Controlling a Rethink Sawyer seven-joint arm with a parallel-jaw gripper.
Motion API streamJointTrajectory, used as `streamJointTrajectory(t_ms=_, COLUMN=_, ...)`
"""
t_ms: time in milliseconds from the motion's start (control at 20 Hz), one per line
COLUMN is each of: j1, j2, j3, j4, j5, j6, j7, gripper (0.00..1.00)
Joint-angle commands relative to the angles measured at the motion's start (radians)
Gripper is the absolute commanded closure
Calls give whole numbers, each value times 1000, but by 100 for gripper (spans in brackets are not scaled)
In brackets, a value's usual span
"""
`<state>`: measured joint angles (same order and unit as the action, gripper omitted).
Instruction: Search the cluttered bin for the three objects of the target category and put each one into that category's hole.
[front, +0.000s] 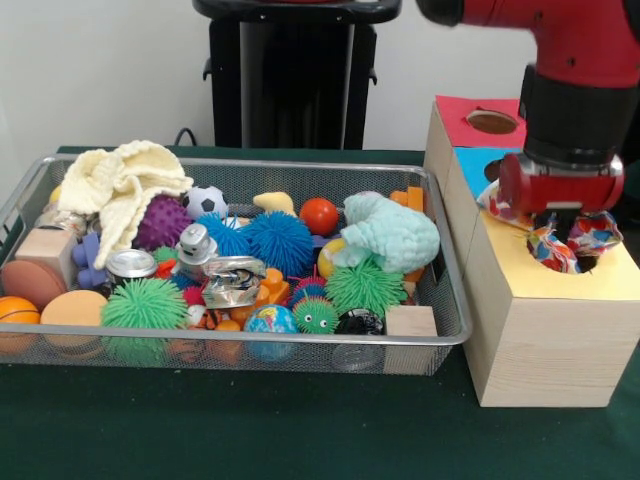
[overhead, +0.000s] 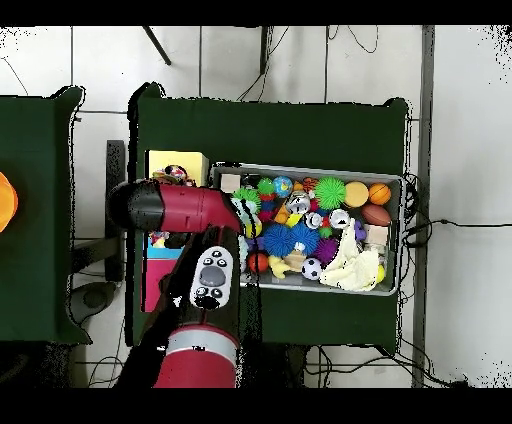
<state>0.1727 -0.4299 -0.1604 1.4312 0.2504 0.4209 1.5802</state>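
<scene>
My gripper (front: 560, 228) hangs right over the hole (front: 565, 262) in the pale yellow top of the wooden box (front: 545, 340). It is shut on a white polka-dot cloth (front: 592, 236) that bunches around it and dips into the hole. The cloth also shows in the overhead view (overhead: 175, 177) on the yellow box (overhead: 185, 160). The wire-mesh bin (front: 230, 340) stands left of the box, full of toys. A second polka-dot cloth lies on the blue-topped box. A pale yellow knit cloth (front: 120, 185) lies at the bin's back left and a mint green fabric piece (front: 395, 232) at its right.
Behind the yellow-topped box stand a blue-topped box (front: 472, 165) and a red-topped box (front: 462, 108) with its own hole. The bin holds spiky rubber balls (front: 275, 240), a crushed can (front: 232, 280), wooden blocks (front: 410, 322) and small balls. The table is dark green.
</scene>
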Motion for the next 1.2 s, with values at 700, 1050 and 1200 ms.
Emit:
streamJointTrajectory(t_ms=700, j1=-11, j2=499, j3=102, j4=-257, j5=61, j6=-253, j7=221, gripper=100)
streamJointTrajectory(t_ms=1050, j1=29, j2=468, j3=36, j4=-243, j5=52, j6=-214, j7=260, gripper=100)
streamJointTrajectory(t_ms=1200, j1=26, j2=441, j3=38, j4=-219, j5=46, j6=-204, j7=254, gripper=100)
